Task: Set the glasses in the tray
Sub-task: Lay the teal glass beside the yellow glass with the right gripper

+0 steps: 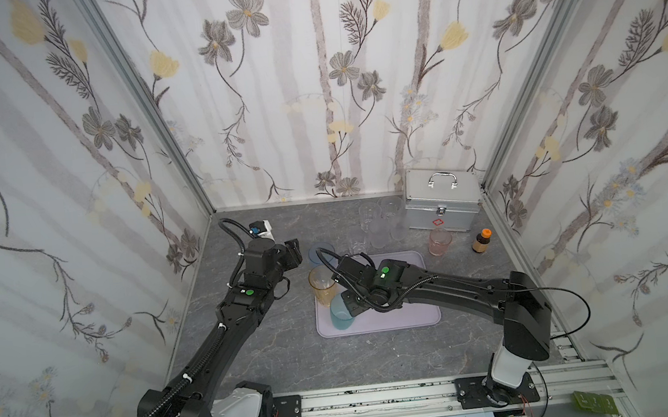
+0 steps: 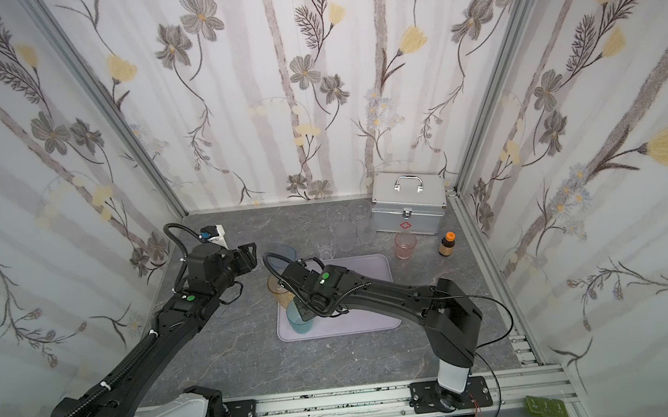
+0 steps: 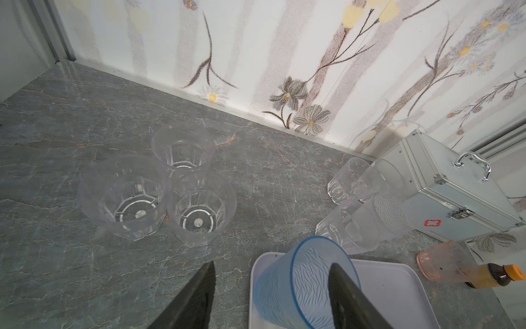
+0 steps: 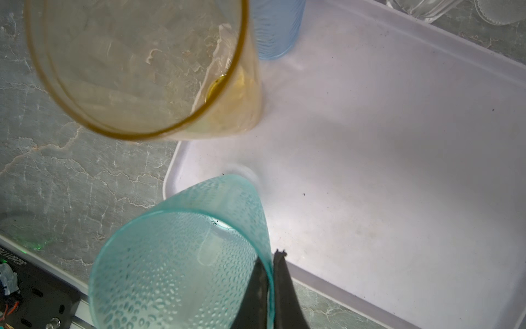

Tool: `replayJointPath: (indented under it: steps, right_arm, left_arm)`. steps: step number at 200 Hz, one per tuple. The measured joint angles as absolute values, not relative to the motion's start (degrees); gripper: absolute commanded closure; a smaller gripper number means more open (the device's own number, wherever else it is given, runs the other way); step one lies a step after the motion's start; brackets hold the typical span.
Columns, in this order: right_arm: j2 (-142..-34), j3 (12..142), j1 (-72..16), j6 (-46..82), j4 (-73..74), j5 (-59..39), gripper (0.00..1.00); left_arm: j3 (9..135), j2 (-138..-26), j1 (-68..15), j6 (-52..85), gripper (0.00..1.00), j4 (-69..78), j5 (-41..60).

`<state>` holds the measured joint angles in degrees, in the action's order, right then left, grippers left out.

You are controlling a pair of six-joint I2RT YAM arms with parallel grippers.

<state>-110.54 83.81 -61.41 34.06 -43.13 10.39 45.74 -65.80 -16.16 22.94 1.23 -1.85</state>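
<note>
In the tray [image 1: 410,320]: amber glass [image 1: 323,288], blue glass [image 3: 273,286], teal glass [image 4: 176,256] in clenched right jaws; left jaws apart.

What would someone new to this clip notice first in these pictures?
The right gripper pinches the rim of a teal glass at the near left corner of the lilac tray, with an amber glass and a blue glass further along that left edge. The left gripper hangs open by the blue glass, and clear glasses wait near the silver case at the back.
</note>
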Motion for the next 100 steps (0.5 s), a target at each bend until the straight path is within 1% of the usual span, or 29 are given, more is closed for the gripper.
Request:
replayJointPath:
  steps: [47,100]
  right_arm:
    - [-113.7,86.7,-63.7,35.5,-43.7,11.1,0.89]
    - [-116.4,88.6,-63.7,37.0,-43.2,11.1,0.89]
  left_arm:
    - [45.7,-66.8,-14.3,24.1,0.31,1.6,-0.7]
    - [45.3,-67.2,-13.5,24.3,0.31,2.5,1.9]
